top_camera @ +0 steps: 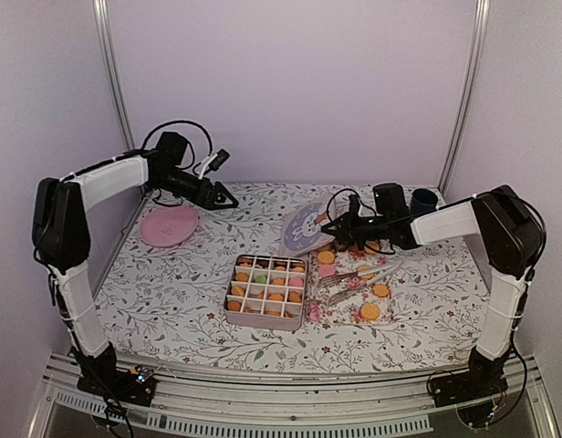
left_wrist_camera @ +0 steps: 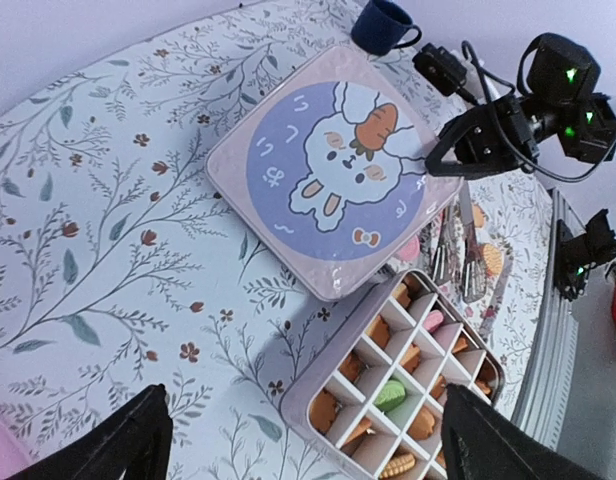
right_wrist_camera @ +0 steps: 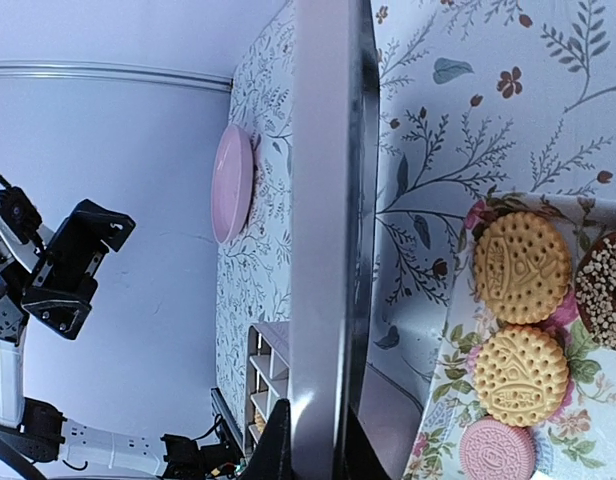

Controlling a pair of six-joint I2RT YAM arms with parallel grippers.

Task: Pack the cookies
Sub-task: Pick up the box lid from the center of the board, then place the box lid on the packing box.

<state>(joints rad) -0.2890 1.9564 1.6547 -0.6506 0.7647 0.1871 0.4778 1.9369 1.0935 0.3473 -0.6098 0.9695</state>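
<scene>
The cookies lie in two places. Several fill the white grid of an open tin box [top_camera: 265,292] [left_wrist_camera: 398,390], mostly orange with one green [left_wrist_camera: 391,395] and one pink. Others lie loose on a floral napkin [top_camera: 369,311], with two golden ones [right_wrist_camera: 521,265] and a pink one [right_wrist_camera: 498,450] close to the right wrist. My right gripper [top_camera: 334,225] [right_wrist_camera: 313,440] is shut on the edge of the rabbit-printed tin lid [top_camera: 304,228] [left_wrist_camera: 333,170] [right_wrist_camera: 328,200]. My left gripper [top_camera: 224,199] [left_wrist_camera: 306,392] hangs open and empty above the table, left of the lid.
A pink plate [top_camera: 169,226] [right_wrist_camera: 233,183] sits at the back left, under the left arm. Metal tongs [top_camera: 359,274] lie across the napkin. A dark blue cup [top_camera: 423,201] [left_wrist_camera: 381,25] stands at the back right. A chocolate cookie [right_wrist_camera: 608,290] lies by the golden ones.
</scene>
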